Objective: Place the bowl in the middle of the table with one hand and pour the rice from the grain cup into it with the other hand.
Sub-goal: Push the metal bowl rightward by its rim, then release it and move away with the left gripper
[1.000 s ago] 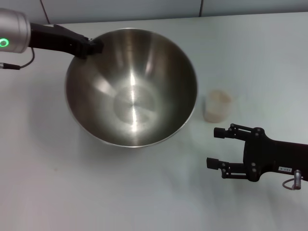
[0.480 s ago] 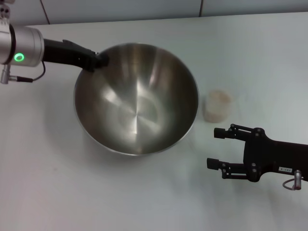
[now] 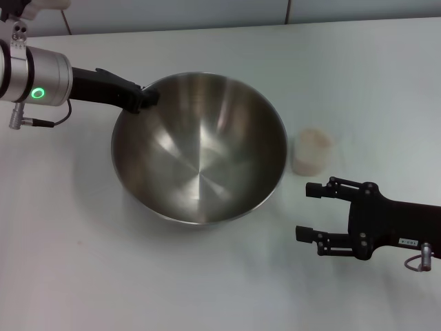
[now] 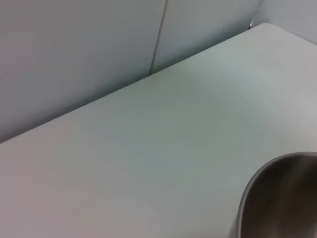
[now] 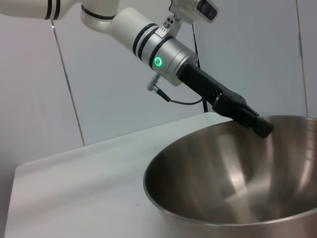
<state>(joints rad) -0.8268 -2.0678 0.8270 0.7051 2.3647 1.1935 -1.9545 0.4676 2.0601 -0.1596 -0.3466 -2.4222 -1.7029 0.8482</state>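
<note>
The big shiny steel bowl (image 3: 200, 148) is in the middle of the white table (image 3: 83, 262), tilted, and held by its far-left rim. My left gripper (image 3: 146, 98) is shut on that rim. The bowl also shows in the right wrist view (image 5: 237, 173) and its edge in the left wrist view (image 4: 277, 203). The small clear grain cup (image 3: 311, 152) with pale rice (image 3: 312, 138) stands upright just right of the bowl. My right gripper (image 3: 308, 211) is open, near the table's front right, a little in front of the cup.
The table's back edge meets a grey wall (image 3: 207, 10). The left arm (image 5: 168, 49) reaches in from the back left.
My left gripper has lowered the bowl closer to the table, with hardly any sideways movement. The right gripper and the cup have not moved.
</note>
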